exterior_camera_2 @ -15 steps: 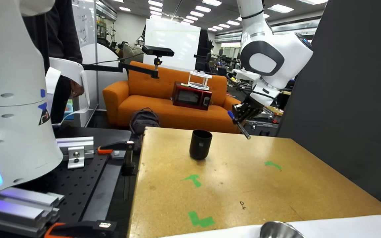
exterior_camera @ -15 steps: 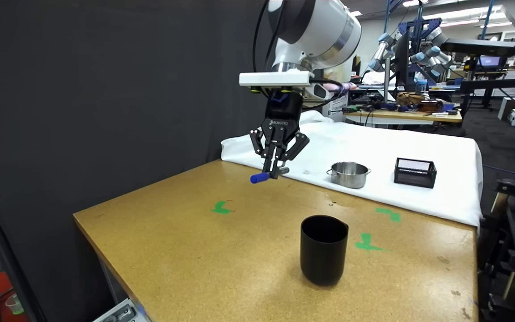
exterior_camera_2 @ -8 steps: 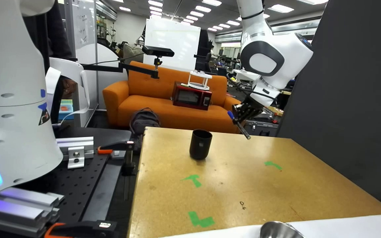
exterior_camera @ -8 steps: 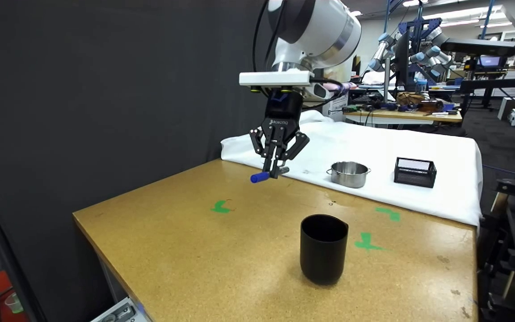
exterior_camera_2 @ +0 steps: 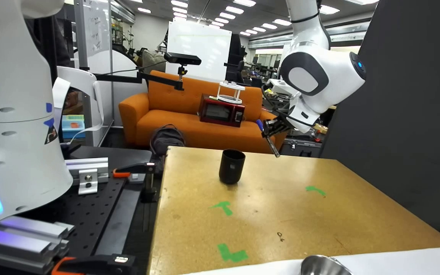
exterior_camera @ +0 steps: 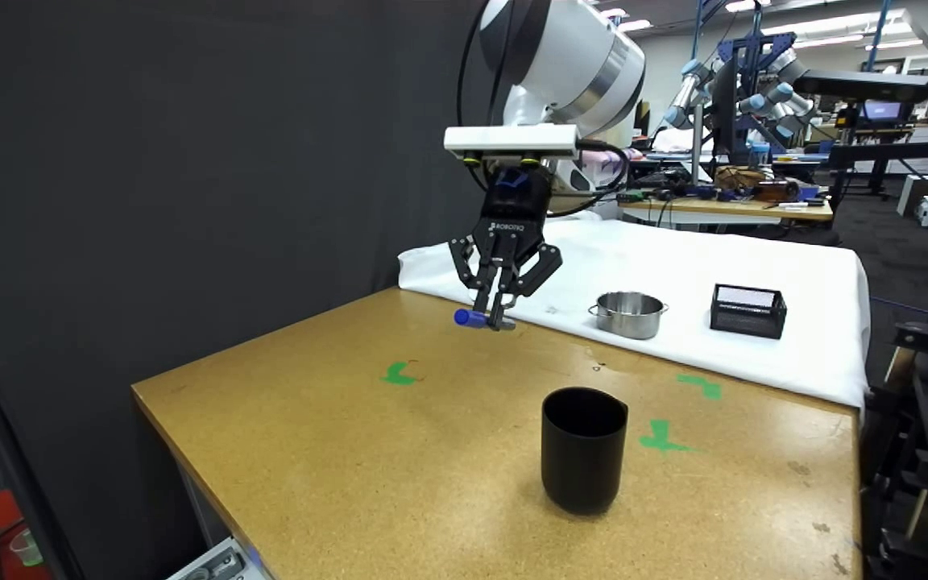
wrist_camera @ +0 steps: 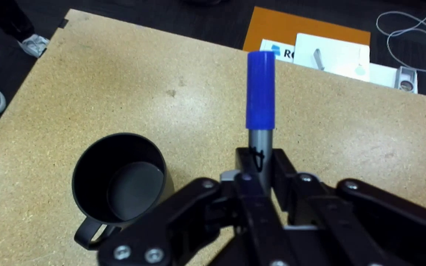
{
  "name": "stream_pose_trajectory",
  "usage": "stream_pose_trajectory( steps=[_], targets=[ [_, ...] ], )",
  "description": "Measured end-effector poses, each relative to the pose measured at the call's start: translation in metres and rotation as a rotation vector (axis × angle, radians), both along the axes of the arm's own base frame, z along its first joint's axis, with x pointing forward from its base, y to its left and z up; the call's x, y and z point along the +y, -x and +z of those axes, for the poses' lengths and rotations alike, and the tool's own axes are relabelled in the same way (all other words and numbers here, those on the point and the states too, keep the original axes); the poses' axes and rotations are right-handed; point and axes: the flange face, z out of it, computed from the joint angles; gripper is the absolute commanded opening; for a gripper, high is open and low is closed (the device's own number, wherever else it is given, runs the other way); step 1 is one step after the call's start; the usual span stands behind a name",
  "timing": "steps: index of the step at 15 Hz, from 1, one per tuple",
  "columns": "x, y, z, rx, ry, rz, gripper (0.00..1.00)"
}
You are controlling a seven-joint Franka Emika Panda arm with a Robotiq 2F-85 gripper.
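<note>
Holding: one marker (wrist_camera: 260, 90), blue cap, grey barrel, pinched by the end effector (wrist_camera: 261, 159), whose jaws stand narrow, clamped on the barrel just below the cap.

Location: in the air above the desk (exterior_camera: 383, 459), touching nothing but the end effector; in an exterior view it slants, cap end high, grey end low.

Nearby: one black mug (exterior_camera: 582, 467), upright on the desk, mouth up, well apart from the marker; its handle shows in the wrist view.

Further off: one metal pot (exterior_camera: 627, 318) and one black mesh basket (exterior_camera: 746, 320), both on a white cloth (exterior_camera: 689, 266).

Handling notes, by judgement: a slim round barrel probably swivels if knocked, so firm, even pressure and slow wrist turns suit it. The long grey end seems likeliest to strike first; best to leave height between it and the mug's rim. Any lowering calls for correcting the slant beforehand, and letting go only once the marker is supported.
</note>
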Motion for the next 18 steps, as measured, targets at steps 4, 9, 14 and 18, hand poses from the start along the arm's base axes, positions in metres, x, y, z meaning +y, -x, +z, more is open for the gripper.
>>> stream_pose_trajectory(
  steps=[4, 9, 14, 18],
  targets=[
    [-0.012, 0.009, 0.009, 0.025, -0.12, 0.016, 0.04],
    [-0.018, 0.056, 0.016, 0.085, -0.208, 0.062, 0.04],
    [-0.025, 0.101, -0.011, 0.14, -0.238, 0.107, 0.04],
    [-0.016, 0.113, -0.015, 0.138, -0.278, 0.164, 0.04]
  ],
)
